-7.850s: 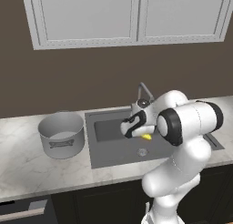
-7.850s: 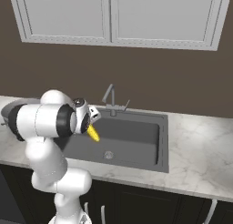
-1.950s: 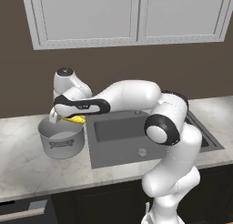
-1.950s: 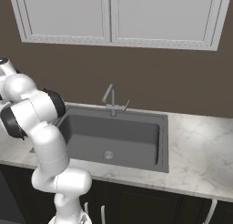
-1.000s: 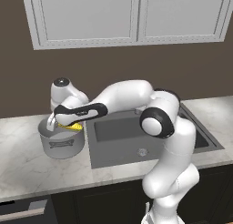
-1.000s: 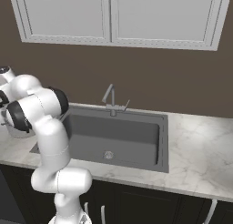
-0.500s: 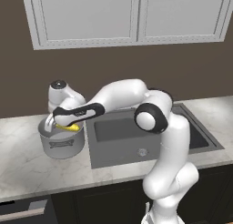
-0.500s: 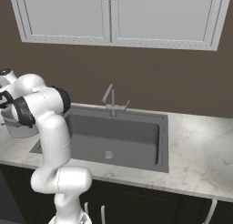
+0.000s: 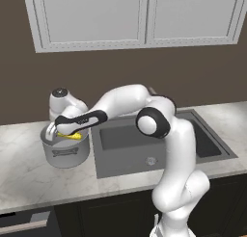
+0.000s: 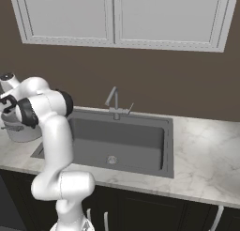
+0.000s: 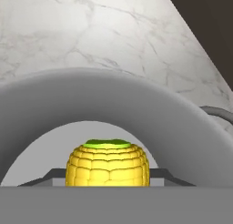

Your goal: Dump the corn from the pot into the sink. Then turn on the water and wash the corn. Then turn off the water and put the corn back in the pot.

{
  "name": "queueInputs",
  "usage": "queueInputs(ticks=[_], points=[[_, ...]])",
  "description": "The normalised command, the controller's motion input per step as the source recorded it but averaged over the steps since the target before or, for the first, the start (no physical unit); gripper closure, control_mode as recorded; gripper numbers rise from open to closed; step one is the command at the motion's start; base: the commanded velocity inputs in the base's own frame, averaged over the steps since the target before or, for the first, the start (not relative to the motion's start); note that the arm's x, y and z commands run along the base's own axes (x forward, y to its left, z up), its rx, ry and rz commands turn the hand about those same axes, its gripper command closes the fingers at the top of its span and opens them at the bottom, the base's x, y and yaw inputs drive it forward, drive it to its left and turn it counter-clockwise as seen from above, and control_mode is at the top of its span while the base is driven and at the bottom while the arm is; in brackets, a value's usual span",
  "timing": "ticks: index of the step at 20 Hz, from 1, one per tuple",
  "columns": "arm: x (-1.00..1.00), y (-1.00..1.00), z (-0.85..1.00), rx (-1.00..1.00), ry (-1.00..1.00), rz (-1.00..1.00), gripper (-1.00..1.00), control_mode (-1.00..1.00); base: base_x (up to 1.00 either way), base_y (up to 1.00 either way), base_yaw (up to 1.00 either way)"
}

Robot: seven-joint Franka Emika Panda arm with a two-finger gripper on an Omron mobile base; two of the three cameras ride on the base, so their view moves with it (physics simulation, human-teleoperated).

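Observation:
My gripper [image 9: 64, 133] is shut on the corn [image 9: 73, 136], a short yellow cob held level at the mouth of the pot [image 9: 64, 153]. The grey pot stands on the marble counter just left of the sink [image 9: 120, 139]. In the hand view the corn [image 11: 108, 166] faces me end-on, with a green stub on top. The pot's curved rim [image 11: 113, 98] arches over it. In the right base view the pot [image 10: 18, 130] sits at the far left, partly behind my arm.
A faucet [image 10: 115, 102] stands at the back of the sink [image 10: 122, 141], with a round drain [image 9: 151, 160] in the basin floor. Marble counter [image 9: 24, 176] runs in front of the pot. White wall cabinets [image 9: 140, 17] hang above.
Over the last second my hand has barely moved, holding the corn at the pot's mouth. The grip has not changed.

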Motion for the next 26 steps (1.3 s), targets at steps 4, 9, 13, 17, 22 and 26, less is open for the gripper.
queueInputs(ticks=[4, 9, 13, 17, 22, 26], points=[[0.12, 0.01, -0.13, 0.0, 0.0, 0.0, 1.0, -1.0, 0.0, 0.0, 0.0], [0.07, 0.0, -0.02, 0.0, 0.05, 0.0, 1.0, -1.0, 0.0, 0.0, 0.0], [0.04, 0.01, -0.09, 0.0, 0.04, 0.0, 1.0, -1.0, 0.0, 0.0, 0.0], [0.03, 0.01, -0.07, 0.0, 0.03, 0.0, -1.0, -1.0, 0.0, 0.0, 0.0], [0.02, 0.01, -0.01, 0.0, 0.01, 0.0, -1.0, -1.0, 0.0, 0.0, 0.0], [-0.01, 0.0, 0.13, 0.0, 0.0, 0.0, -1.0, -1.0, 0.0, 0.0, 0.0]])
